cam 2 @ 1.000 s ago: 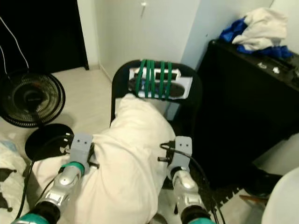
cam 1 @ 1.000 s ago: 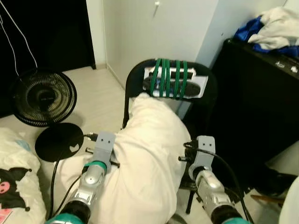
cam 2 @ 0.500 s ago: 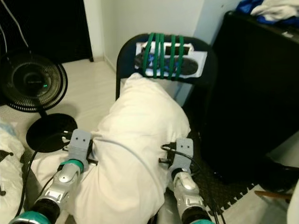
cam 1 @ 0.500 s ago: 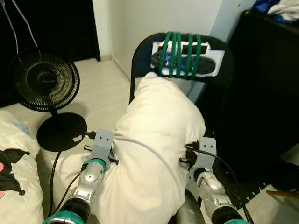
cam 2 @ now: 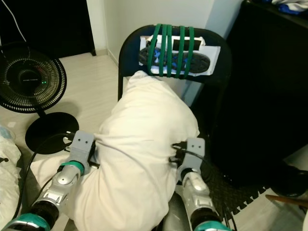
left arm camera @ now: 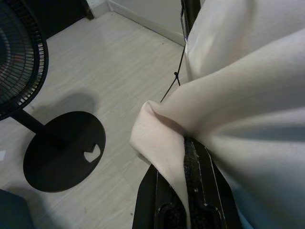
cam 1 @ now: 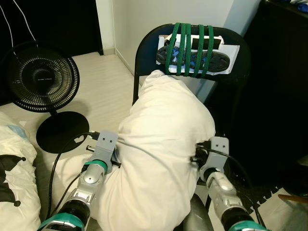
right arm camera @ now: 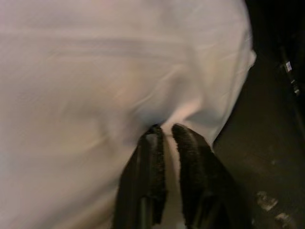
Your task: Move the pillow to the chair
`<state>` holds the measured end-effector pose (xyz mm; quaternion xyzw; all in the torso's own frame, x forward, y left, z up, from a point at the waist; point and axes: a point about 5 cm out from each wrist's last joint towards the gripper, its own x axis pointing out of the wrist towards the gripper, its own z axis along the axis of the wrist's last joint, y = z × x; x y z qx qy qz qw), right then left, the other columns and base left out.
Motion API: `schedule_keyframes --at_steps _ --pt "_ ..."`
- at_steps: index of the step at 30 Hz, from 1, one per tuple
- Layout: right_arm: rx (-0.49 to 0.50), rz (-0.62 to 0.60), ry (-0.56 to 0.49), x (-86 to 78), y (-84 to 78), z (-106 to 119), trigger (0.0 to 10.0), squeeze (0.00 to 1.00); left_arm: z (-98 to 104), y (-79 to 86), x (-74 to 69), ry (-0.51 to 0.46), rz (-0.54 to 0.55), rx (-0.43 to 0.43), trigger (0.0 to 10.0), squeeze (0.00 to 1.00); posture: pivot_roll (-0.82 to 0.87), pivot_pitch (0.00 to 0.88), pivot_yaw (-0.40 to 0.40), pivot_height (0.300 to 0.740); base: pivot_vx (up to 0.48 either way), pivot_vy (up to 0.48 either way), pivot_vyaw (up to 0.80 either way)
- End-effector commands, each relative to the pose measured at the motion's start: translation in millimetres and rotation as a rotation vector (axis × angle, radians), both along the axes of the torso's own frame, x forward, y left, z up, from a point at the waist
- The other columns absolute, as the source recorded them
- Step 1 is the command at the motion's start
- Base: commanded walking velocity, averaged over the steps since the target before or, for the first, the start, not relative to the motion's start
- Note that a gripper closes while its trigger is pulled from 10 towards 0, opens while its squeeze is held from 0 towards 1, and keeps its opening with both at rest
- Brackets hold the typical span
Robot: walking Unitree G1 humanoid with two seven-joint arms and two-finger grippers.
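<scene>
Between the two arms hangs the big white pillow (cam 1: 161, 159), its long axis running straight ahead, far tip already touching the black chair (cam 1: 240, 62) backrest. Left gripper (left arm camera: 186, 162) is clenched on a fold of fabric at one flank; right gripper (right arm camera: 164, 143) pinches cloth at the other, though that view's blurry, so probably firm. Seat lies beneath the pillow's front half, I'd judge. Fan (cam 1: 38, 79) stands off left.
</scene>
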<state>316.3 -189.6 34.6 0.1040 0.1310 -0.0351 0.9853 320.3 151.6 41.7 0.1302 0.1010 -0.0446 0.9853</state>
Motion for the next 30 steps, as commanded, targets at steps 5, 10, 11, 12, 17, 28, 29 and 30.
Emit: schedule_keyframes --at_steps 5,10,11,12,17,28,29,30 --pt "0.266 -0.237 0.038 1.9 -35.3 0.2 10.0 1.00 4.6 3.3 2.5 -0.017 -0.013 0.010 10.0 0.00 0.08 0.090 -0.002 0.588 0.000 0.000 0.00" --pt "0.519 -0.267 0.038 3.3 -33.4 -2.4 10.0 1.00 3.8 9.8 -2.7 -0.025 -0.027 0.025 10.0 0.00 0.12 0.127 0.007 0.588 0.000 0.000 0.00" --pt "0.519 -0.267 0.038 3.3 -33.4 -2.4 10.0 1.00 3.8 9.8 -2.7 -0.025 -0.027 0.025 10.0 0.00 0.12 0.127 0.007 0.588 0.000 0.000 0.00" --pt "0.519 -0.267 0.038 3.3 -33.4 -2.4 10.0 1.00 3.8 9.8 -2.7 -0.025 -0.027 0.025 10.0 0.00 0.12 0.127 0.007 0.588 0.000 0.000 0.00" --pt "0.662 -0.264 0.015 6.4 -26.3 -1.3 10.0 1.00 8.0 14.1 -3.6 -0.044 -0.037 0.032 10.0 0.00 0.17 0.162 0.007 0.588 0.000 0.000 0.00" --pt "0.994 -0.251 -0.151 15.6 -12.0 9.9 10.0 1.00 22.4 9.8 -5.4 -0.108 -0.104 0.048 10.0 0.00 0.24 0.185 0.013 0.588 0.000 0.000 0.00" --pt "0.994 -0.251 -0.151 15.6 -12.0 9.9 10.0 1.00 22.4 9.8 -5.4 -0.108 -0.104 0.048 10.0 0.00 0.24 0.185 0.013 0.588 0.000 0.000 0.00" --pt "0.994 -0.251 -0.151 15.6 -12.0 9.9 10.0 1.00 22.4 9.8 -5.4 -0.108 -0.104 0.048 10.0 0.00 0.24 0.185 0.013 0.588 0.000 0.000 0.00"
